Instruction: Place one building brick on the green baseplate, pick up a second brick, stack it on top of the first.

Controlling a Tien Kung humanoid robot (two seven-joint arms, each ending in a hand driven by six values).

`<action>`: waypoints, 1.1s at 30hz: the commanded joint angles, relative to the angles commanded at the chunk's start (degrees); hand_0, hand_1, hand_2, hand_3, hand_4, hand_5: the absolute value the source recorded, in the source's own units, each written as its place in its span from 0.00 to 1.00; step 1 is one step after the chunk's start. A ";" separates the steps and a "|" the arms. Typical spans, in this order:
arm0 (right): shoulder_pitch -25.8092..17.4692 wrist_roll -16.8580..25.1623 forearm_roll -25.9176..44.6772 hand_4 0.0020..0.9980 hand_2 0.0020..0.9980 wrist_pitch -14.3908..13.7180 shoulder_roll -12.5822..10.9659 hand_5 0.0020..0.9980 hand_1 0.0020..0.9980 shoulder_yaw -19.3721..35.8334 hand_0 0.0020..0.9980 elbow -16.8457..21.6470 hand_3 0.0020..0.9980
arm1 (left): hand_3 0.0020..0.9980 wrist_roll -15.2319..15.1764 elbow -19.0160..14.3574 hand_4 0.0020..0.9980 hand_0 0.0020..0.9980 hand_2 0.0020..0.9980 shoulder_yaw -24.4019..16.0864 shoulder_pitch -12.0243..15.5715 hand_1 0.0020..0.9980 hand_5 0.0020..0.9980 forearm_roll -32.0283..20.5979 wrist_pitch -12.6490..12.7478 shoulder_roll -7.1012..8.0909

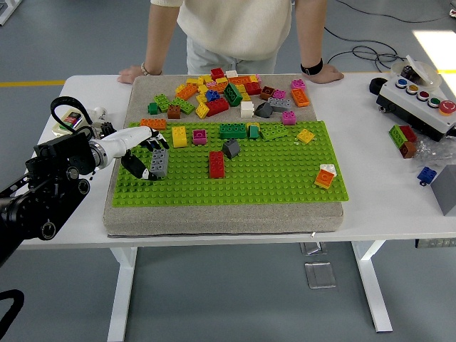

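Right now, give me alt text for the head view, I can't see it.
The robot's left hand grips a grey brick at the green baseplate's left edge. Loose bricks lie behind; a person leans on the table's far side.

A white rectangular table (370,206) carries a grey box-shaped control unit with coloured round push buttons (420,103) at its far right corner, and just in front of that box lie a small cluster of green, red and brown blocks (403,140) on crinkled clear plastic, with a single blue block (427,174) a little nearer the table's front edge. At the table's far left edge small white and green items lie behind a black looped cable on the robot's arm. A person in a cream top (239,28) stands behind the table, one hand (132,73) flat on the tabletop towards the left and the other hand (324,75), with a black wristband (311,68), flat towards the right; black cables (370,51) trail over the grey floor behind the table's right end.
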 joint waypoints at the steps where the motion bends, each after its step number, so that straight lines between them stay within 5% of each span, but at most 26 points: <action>1: -0.04 0.00 -0.01 1.00 0.73 0.01 0.02 0.51 0.69 -0.01 0.76 0.00 0.75 | 0.56 0.09 -0.36 0.73 0.75 0.59 -0.11 0.24 0.70 0.00 0.04 -0.12 0.01; 33: -0.08 0.00 -0.07 1.00 0.73 0.09 0.05 0.51 0.69 -0.04 0.76 0.00 0.75 | 0.59 0.85 -1.92 0.78 0.77 0.61 -1.62 1.67 0.72 0.01 1.49 -2.54 -0.36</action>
